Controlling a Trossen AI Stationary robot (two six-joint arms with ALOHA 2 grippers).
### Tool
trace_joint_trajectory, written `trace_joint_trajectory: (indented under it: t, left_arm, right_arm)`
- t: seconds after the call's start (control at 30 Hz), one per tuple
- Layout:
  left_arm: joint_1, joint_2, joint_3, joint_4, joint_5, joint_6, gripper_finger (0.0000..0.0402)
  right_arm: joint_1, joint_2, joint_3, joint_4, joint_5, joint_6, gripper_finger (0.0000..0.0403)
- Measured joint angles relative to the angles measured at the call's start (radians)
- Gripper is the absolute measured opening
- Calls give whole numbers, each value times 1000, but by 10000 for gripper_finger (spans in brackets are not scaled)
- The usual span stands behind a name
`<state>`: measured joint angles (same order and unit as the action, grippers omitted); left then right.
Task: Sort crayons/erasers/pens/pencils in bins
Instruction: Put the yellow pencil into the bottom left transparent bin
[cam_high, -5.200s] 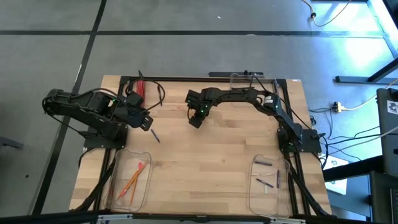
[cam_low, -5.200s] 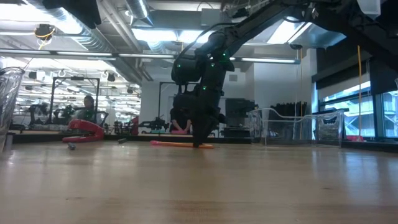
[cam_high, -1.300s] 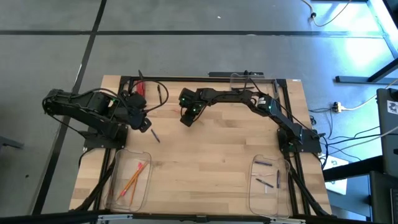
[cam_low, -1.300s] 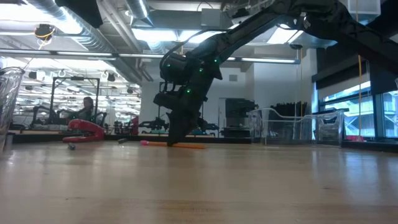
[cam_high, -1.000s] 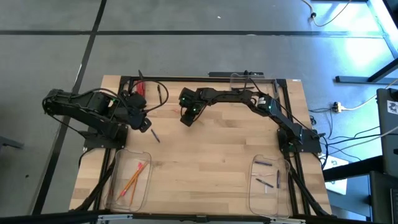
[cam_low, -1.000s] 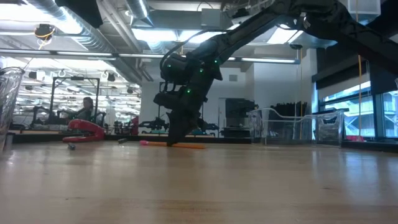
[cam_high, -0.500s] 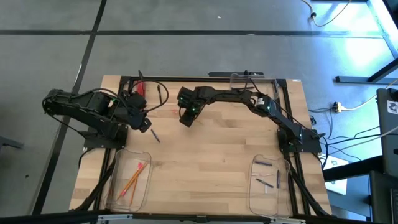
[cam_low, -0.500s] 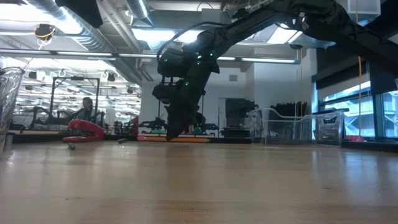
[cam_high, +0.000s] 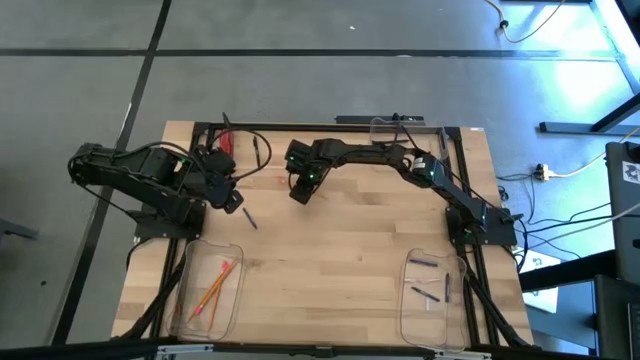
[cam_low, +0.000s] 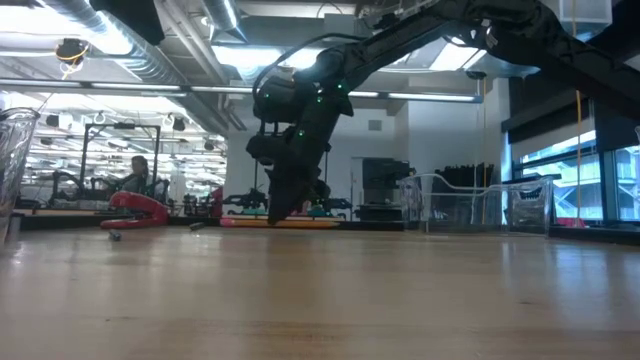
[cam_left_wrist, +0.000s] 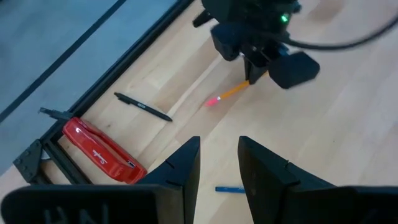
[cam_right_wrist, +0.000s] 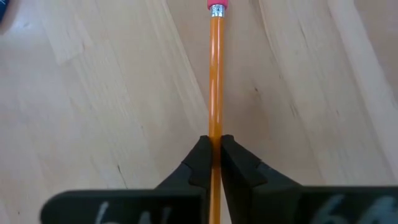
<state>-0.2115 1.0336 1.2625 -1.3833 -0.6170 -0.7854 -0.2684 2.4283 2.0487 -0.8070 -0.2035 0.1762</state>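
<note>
Sorting looked partly done: the clear plastic bin (cam_high: 208, 290) at 7 o'clock held a few thin orange pencils (cam_high: 213, 289). The left tool (cam_left_wrist: 217, 163) waited at 10 o'clock over the pale wood-plank worktop (cam_high: 330, 260), jaws slightly apart, empty, with a black pen (cam_left_wrist: 142, 107), a small blue stick (cam_left_wrist: 230, 189) and a glossy red stapler (cam_left_wrist: 99, 151) loose nearby. The right tool (cam_right_wrist: 211, 158) at 12 o'clock gripped an orange pencil (cam_right_wrist: 215, 81), pink eraser end forward, just clear of the wood. The bin (cam_high: 435, 297) at 5 o'clock held short dark crayons (cam_high: 430, 284).
</note>
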Motion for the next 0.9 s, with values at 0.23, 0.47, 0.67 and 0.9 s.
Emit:
trace_joint_trajectory:
  t: [0.23, 0.47, 0.67, 0.9]
  left_arm:
    - [0, 0, 0, 0, 64, 143, 102]
    - [0, 0, 0, 2, 88, 240, 102]
    - [0, 0, 0, 11, 131, 240, 102]
    - [0, 0, 0, 11, 148, 240, 102]
  right_arm:
    - [3, -1, 0, 1, 0, -23, 24]
    - [5, -3, 1, 3, 0, -28, 19]
    - [5, -3, 1, 3, -23, -43, 5]
    - [5, -4, 6, -2, -26, -56, 13]
